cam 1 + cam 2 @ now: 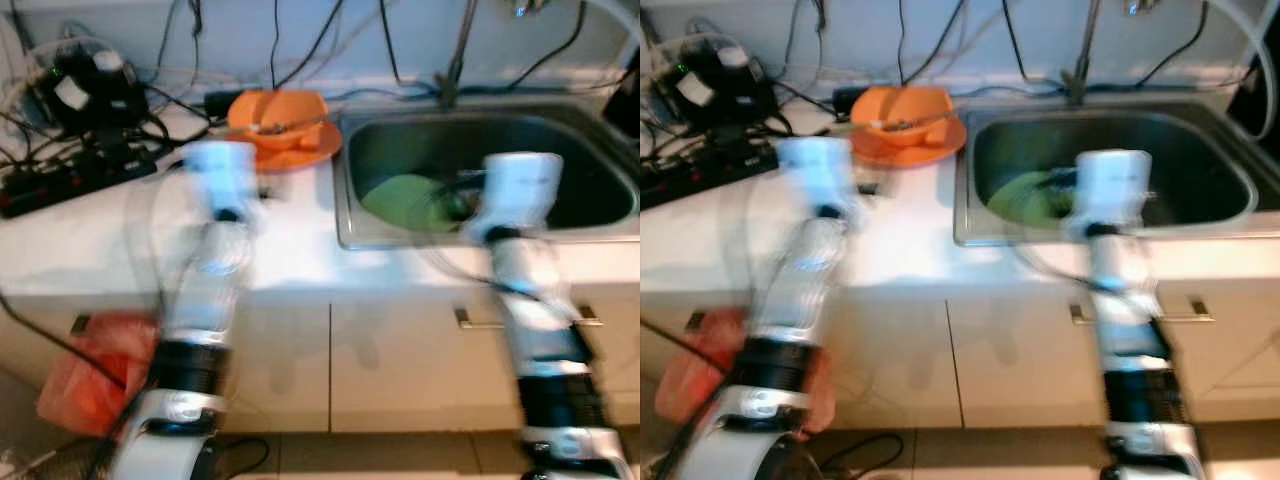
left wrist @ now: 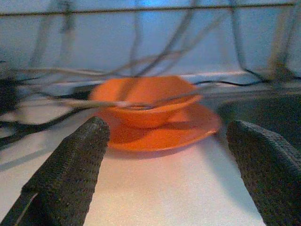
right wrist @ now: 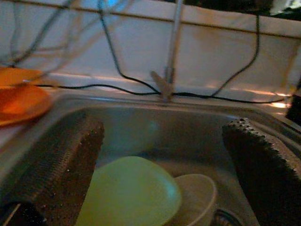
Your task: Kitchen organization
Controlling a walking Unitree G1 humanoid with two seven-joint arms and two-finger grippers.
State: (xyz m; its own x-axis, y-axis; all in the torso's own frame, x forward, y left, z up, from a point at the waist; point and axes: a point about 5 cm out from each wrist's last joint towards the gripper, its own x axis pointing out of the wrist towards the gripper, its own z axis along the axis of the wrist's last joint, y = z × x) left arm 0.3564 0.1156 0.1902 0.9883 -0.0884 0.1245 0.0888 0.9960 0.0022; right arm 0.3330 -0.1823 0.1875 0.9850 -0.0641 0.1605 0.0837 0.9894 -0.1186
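The robot stands in front of the white worktop (image 1: 290,250), both arms stretched forward and blurred; the left tool (image 2: 169,179) hangs low over the worktop with its two black fingers (image 2: 70,174) spread wide, nothing between them, and it looks straight at the orange bowl (image 2: 143,101); this bowl sits on an orange plate (image 2: 188,132) near the back wall, just beside the sink (image 1: 345,215), and a thin utensil (image 2: 127,103), maybe a spoon, lies across the bowl's rim. The right tool (image 3: 164,188) is over the sink, also spread and empty; below it, in the basin, a green plate (image 3: 129,193) leans against a small pale bowl (image 3: 200,193); the tap stem (image 3: 171,47) rises behind.

I judge this is the approach step, before any grasp; which dish is first I cannot say. For the orange bowl, the left tool must go forward and take one rim between the fingers, without catching the utensil; the cables (image 1: 130,130) and the power strip (image 1: 70,175) on the left are a risk for the arm. For the green plate, the right tool must go down into the basin and grip its raised edge.
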